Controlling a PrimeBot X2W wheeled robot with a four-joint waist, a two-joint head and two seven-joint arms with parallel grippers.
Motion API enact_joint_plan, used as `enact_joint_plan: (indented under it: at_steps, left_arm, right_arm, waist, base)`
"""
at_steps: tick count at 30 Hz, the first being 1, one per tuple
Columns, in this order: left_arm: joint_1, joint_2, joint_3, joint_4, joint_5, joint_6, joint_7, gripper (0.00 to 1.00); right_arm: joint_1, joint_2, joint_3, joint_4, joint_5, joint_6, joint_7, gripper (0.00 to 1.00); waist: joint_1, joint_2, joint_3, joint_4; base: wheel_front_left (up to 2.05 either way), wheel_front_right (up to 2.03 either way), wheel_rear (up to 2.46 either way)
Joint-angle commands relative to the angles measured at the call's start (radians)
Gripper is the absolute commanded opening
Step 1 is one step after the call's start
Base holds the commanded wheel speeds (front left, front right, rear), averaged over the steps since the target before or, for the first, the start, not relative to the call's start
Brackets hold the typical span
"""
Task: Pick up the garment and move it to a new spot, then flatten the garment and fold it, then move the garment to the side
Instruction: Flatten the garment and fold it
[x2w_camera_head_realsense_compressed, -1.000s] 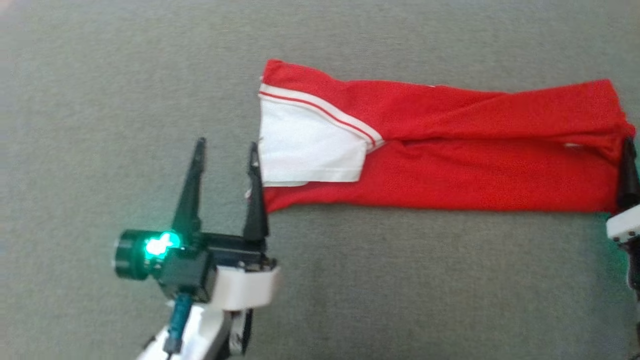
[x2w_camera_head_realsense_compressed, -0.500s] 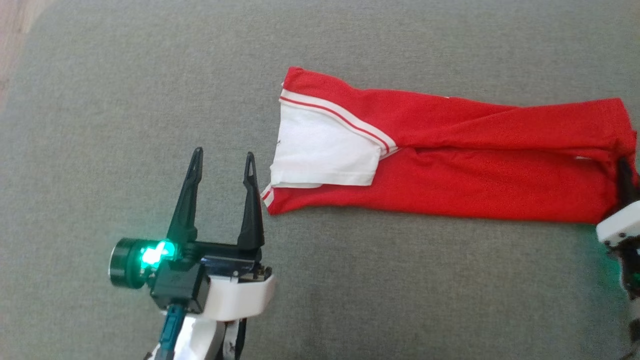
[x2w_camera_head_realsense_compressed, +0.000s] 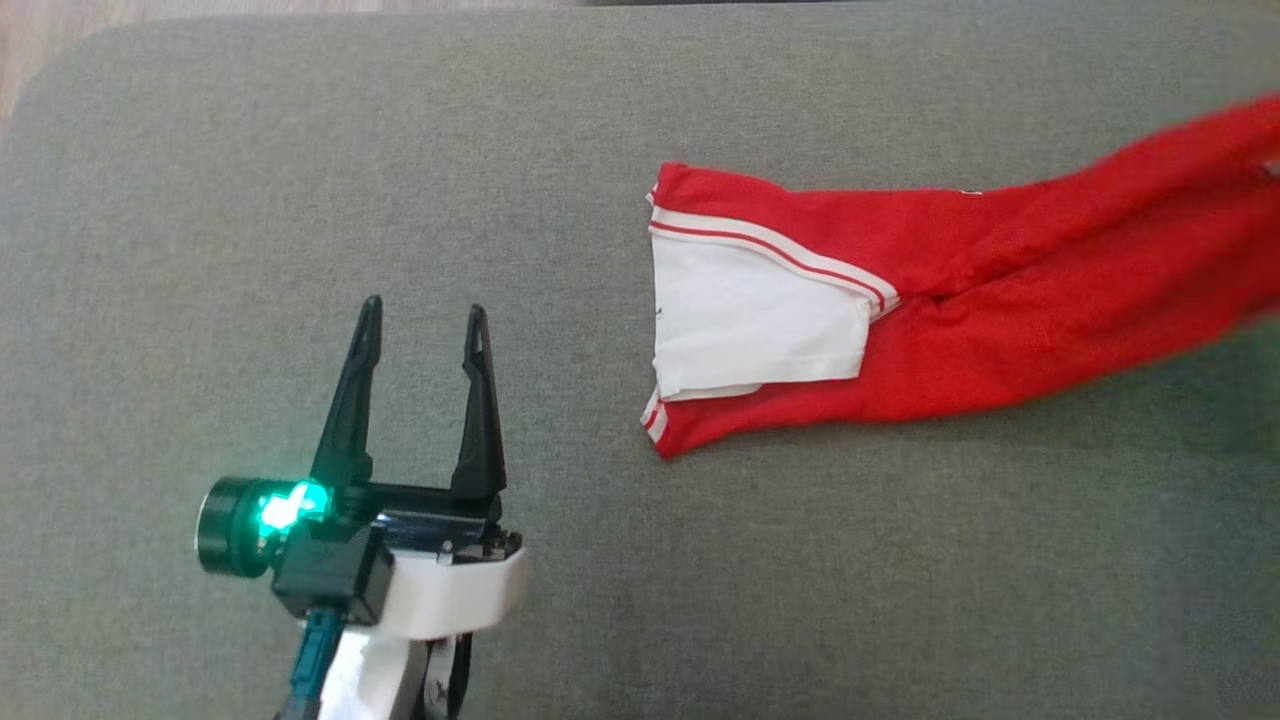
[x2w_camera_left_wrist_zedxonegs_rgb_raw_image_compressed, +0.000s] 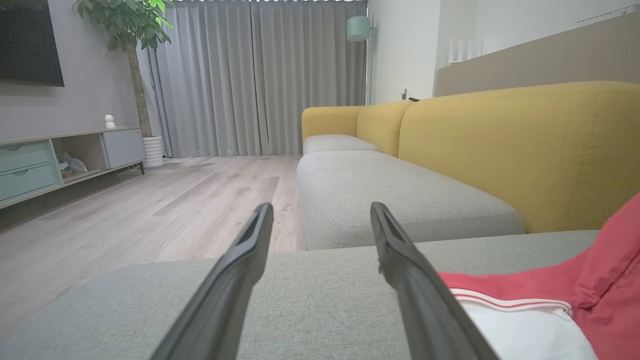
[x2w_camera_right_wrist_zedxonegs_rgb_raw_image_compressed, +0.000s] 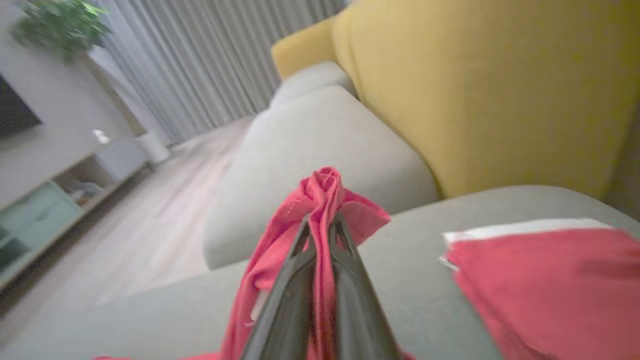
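Observation:
The garment (x2w_camera_head_realsense_compressed: 940, 330) is red with a white panel and white stripes; it lies folded lengthwise on the grey cushion (x2w_camera_head_realsense_compressed: 300, 180), and its right end rises toward the head view's right edge. My left gripper (x2w_camera_head_realsense_compressed: 422, 325) stands open over bare cushion, well left of the garment's striped end, with nothing between its fingers. In the left wrist view the garment (x2w_camera_left_wrist_zedxonegs_rgb_raw_image_compressed: 560, 310) sits beside the right finger (x2w_camera_left_wrist_zedxonegs_rgb_raw_image_compressed: 420, 285). In the right wrist view my right gripper (x2w_camera_right_wrist_zedxonegs_rgb_raw_image_compressed: 321, 225) is shut on a bunched fold of the garment (x2w_camera_right_wrist_zedxonegs_rgb_raw_image_compressed: 325, 190). Another red piece with a white edge (x2w_camera_right_wrist_zedxonegs_rgb_raw_image_compressed: 550, 280) lies at the right.
The cushion's rounded far-left corner (x2w_camera_head_realsense_compressed: 60, 60) meets wooden floor (x2w_camera_left_wrist_zedxonegs_rgb_raw_image_compressed: 150, 200). A yellow sofa back (x2w_camera_left_wrist_zedxonegs_rgb_raw_image_compressed: 525, 145) runs behind the grey seats. A low cabinet (x2w_camera_left_wrist_zedxonegs_rgb_raw_image_compressed: 55, 160) and a potted plant (x2w_camera_left_wrist_zedxonegs_rgb_raw_image_compressed: 130, 30) stand across the room.
My right gripper has shut on the garment's right end and lifted it, dragging the garment rightward. The left gripper stays open, now apart from the striped end. The head camera has shifted.

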Motion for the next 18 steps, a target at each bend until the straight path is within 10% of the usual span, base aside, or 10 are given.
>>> enact_joint_plan:
  at_steps: [1,9,18]
  left_arm:
    - [0.000,-0.007,0.045,-0.025,0.011,-0.009,-0.005,1.00]
    - [0.009,-0.036,0.063,-0.010,0.011,-0.053,-0.005,1.00]
    - [0.008,-0.052,0.072,0.002,0.010,-0.082,-0.005,1.00]
  right_arm:
    - [-0.027,0.005,0.040,-0.103,0.033,-0.001,0.028,0.00]
    - [-0.025,0.171,0.261,-0.339,0.043,-0.001,0.126,0.00]
    - [-0.051,0.338,0.474,-0.158,-0.070,-0.001,0.070,0.00]
  waist:
    - [0.0000,0.0000,-0.005,-0.001]
    - [0.0000,0.0000,-0.015,0.026]
    - [0.0000,0.0000,-0.015,0.084]
  base:
    - [0.00,0.00,0.00]
    - [0.00,0.00,0.00]
    - [0.00,0.00,0.00]
